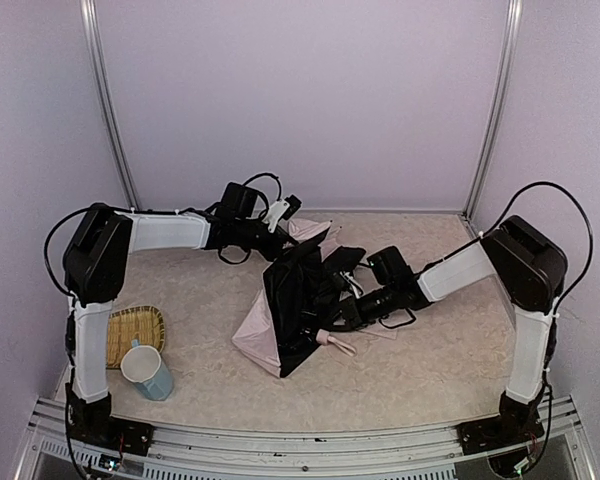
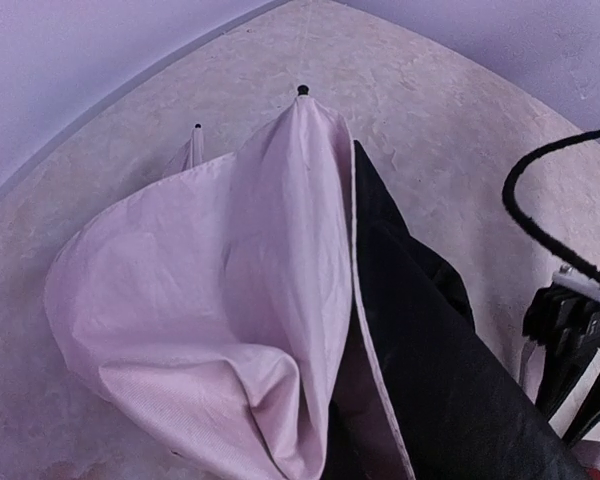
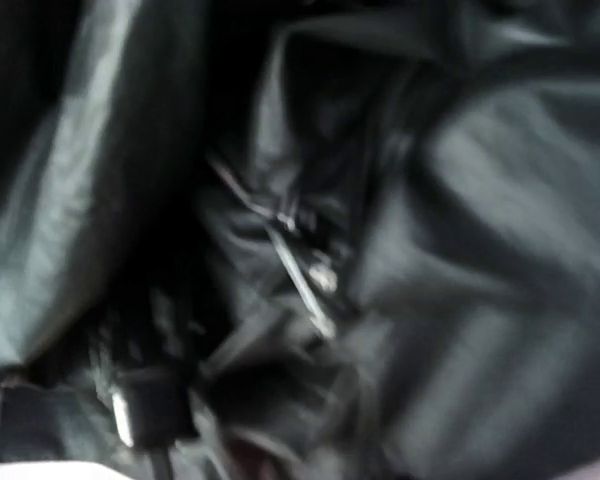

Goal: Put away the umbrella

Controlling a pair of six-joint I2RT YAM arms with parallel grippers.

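Jaws first: the left gripper [image 1: 292,218] has its jaws pressed together up at the far end of the umbrella [image 1: 295,290]. Its wrist view is basically all pale pink canopy [image 2: 210,300] rising toward the lens, with the black lining [image 2: 430,350] beside it and a rib tip [image 2: 302,90] poking out on top. The fingers themselves are hidden behind the fabric. My guess is it's got a pinch of cloth to hold that end up off the table [image 1: 420,370], but I can't confirm that.

The right gripper [image 1: 342,316] is buried in the black folds just above the little pink handle [image 1: 332,341]. Its jaws are partly open. Its own camera is just blurry black fabric and a few thin metal ribs [image 3: 300,270].

The umbrella is lying mid-table, half collapsed, a messy heap with the lining facing up and pink spilling out toward the near-left side. Makes sense to me: one arm anchors the top end while the other goes for the shaft or handle, so the thing can be pushed shut. I'd say it's early going, nothing is folded or wrapped yet.

Off at the near left there's a woven tray [image 1: 130,325] and a pale blue cup [image 1: 148,372], well apart from the action.
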